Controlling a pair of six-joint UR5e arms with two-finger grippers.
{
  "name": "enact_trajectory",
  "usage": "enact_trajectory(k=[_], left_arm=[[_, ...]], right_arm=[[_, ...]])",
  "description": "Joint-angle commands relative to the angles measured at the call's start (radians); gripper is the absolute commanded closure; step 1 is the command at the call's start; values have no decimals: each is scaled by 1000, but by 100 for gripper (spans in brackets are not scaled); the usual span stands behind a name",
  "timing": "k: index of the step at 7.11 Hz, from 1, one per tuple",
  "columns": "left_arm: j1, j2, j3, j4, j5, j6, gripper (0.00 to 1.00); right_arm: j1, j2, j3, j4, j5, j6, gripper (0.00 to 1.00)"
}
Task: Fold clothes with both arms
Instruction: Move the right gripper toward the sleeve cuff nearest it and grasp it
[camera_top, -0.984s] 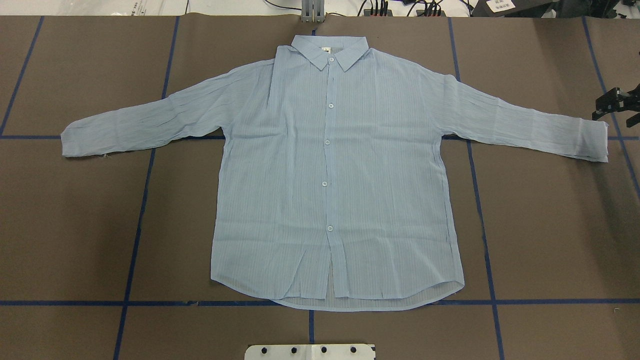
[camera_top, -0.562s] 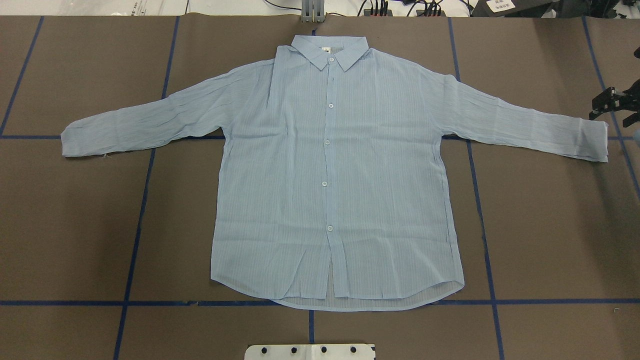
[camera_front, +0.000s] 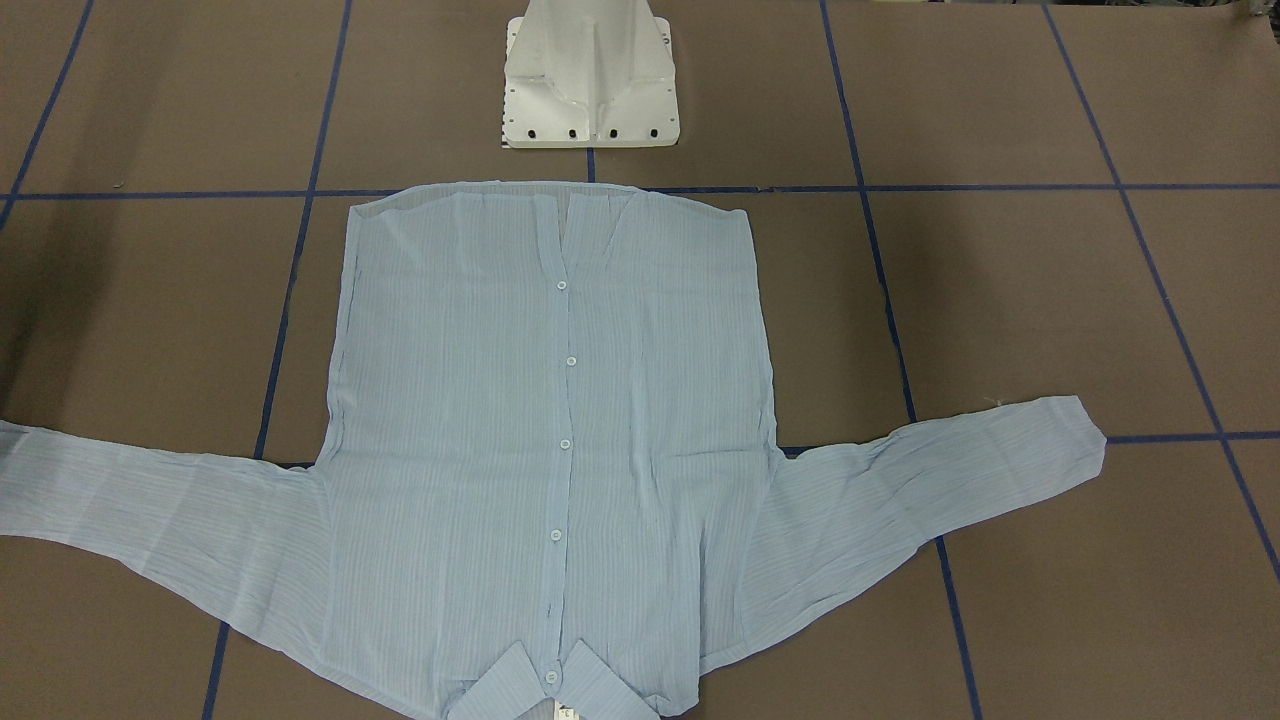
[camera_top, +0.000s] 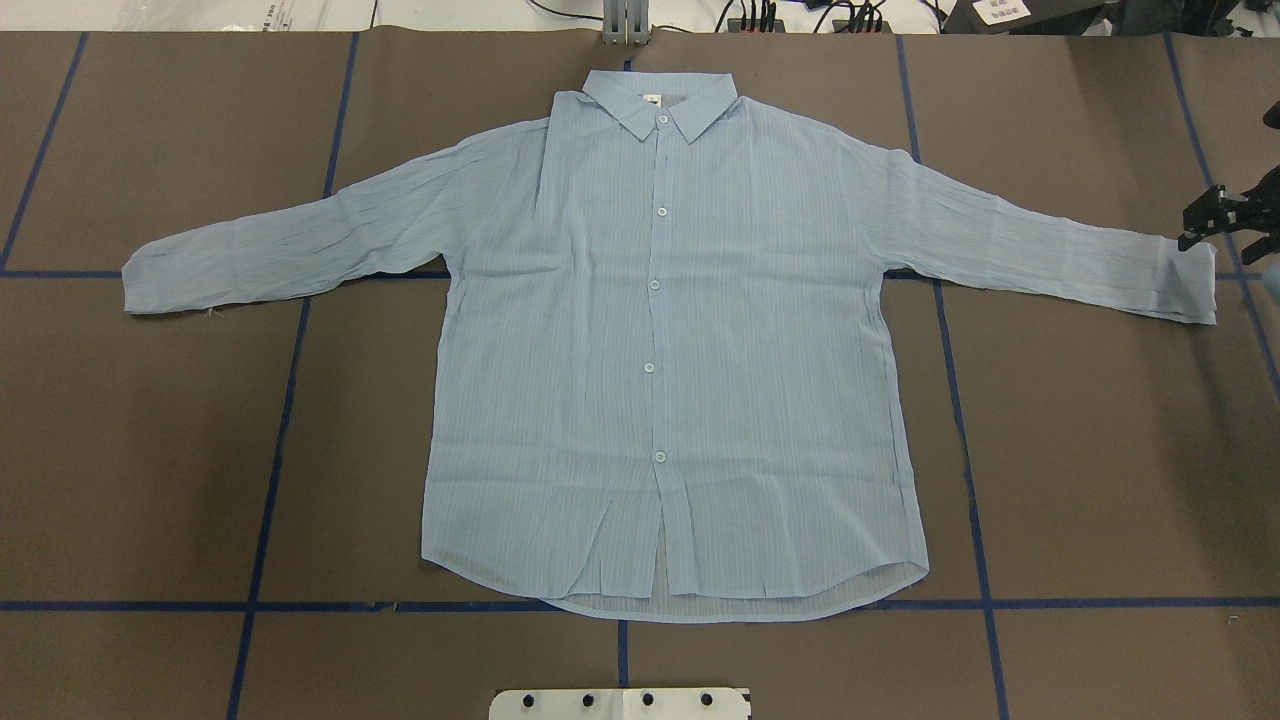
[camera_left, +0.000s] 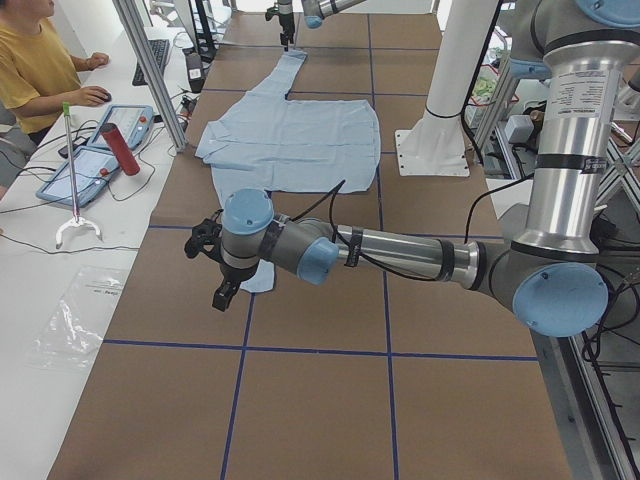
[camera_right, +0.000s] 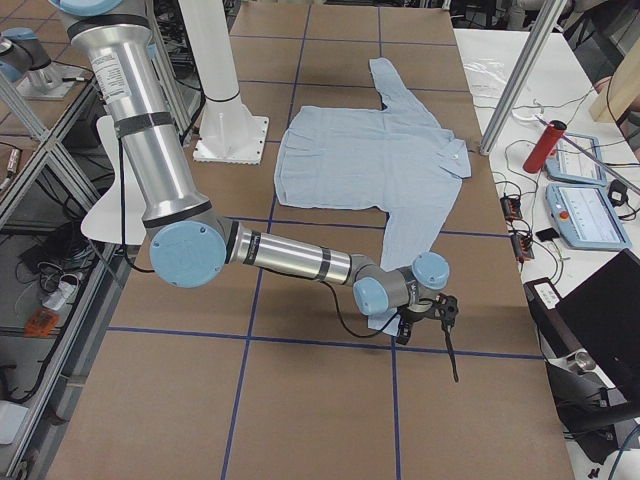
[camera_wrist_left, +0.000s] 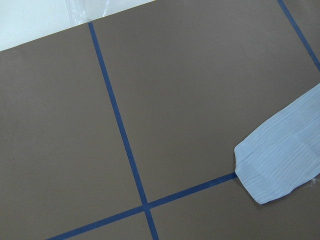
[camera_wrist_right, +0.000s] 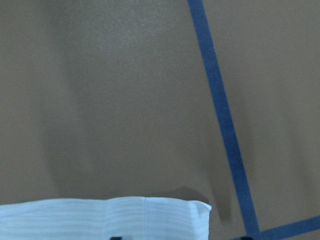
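The pale-blue striped shirt (camera_top: 660, 350) lies flat and buttoned on the brown table, collar at the far side and both sleeves spread out; it also shows in the front-facing view (camera_front: 550, 420). My right gripper (camera_top: 1225, 228) is open, just above the end of the right sleeve's cuff (camera_top: 1185, 285). In the right wrist view the cuff (camera_wrist_right: 100, 217) lies between two dark fingertips at the bottom edge. My left gripper (camera_left: 212, 268) hovers by the left sleeve's cuff (camera_wrist_left: 280, 165), outside the overhead view; it is open.
Blue tape lines (camera_top: 280, 420) cross the table. The white pedestal base (camera_front: 590, 80) stands at the robot's side, near the hem. At the far edge are a seated operator (camera_left: 40, 60), tablets and a red cylinder (camera_left: 120, 150).
My right gripper has moved a little left and down, closer to the right sleeve's cuff. The shirt has not moved.
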Motion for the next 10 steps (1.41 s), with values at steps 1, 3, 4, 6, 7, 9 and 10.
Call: enact_trajectory(k=[1, 3, 4, 6, 7, 9, 10], left_arm=[[0, 0, 0, 0, 0, 1, 1], [0, -1, 0, 0, 2, -5, 1], [0, 0, 0, 0, 2, -2, 1], [0, -1, 0, 1, 2, -5, 1], [0, -1, 0, 0, 2, -6, 1], [-2, -3, 0, 1, 2, -6, 1], [-2, -3, -2, 1, 2, -6, 1]], right_arm=[[-9, -1, -7, 0, 0, 0, 23], [-12, -3, -10, 0, 3, 2, 55], [-12, -5, -11, 0, 3, 5, 77], [-12, -1, -10, -2, 6, 6, 100], [-12, -1, -8, -2, 8, 6, 100], [-1, -1, 49, -6, 97, 17, 100], [6, 0, 153, -73, 139, 58, 100]])
